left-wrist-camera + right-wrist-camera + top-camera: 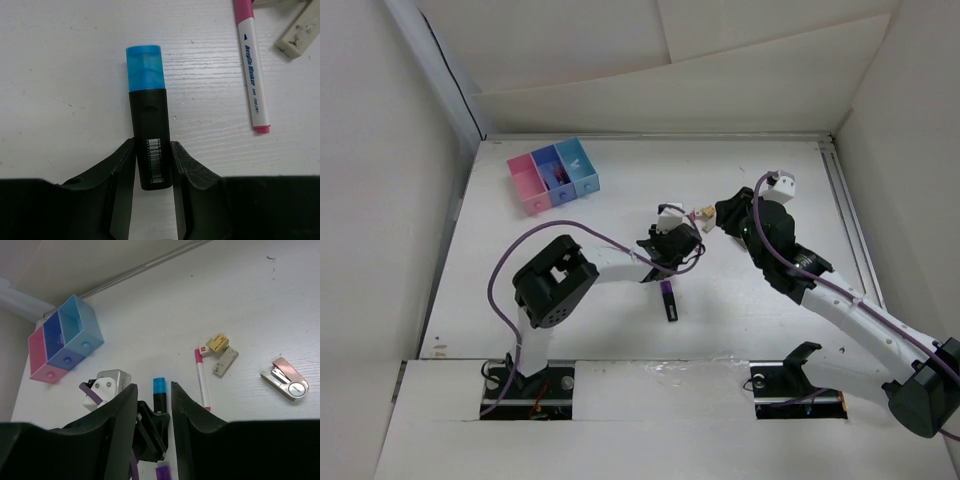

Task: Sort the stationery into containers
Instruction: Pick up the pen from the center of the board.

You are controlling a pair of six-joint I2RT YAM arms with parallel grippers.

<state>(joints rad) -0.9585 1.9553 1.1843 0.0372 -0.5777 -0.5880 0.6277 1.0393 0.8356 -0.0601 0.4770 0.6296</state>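
A blue-capped black marker [147,120] lies on the white table, and my left gripper [153,145] is shut on its rear body. It also shows in the right wrist view [159,390]. A pink-and-white pen [252,70] lies just to its right, also seen in the right wrist view [202,380]. A purple-ended marker [670,300] lies nearer the arm bases. The pink, purple-blue and light blue containers [555,175] stand at the far left. My right gripper [708,216] hovers open and empty above the left gripper [680,240].
Two worn erasers [222,357] and a small yellow one [218,342] lie beside the pen's far end. A pink-and-silver stapler [285,381] lies to the right. White walls enclose the table [620,330] on three sides. Purple cables trail along both arms.
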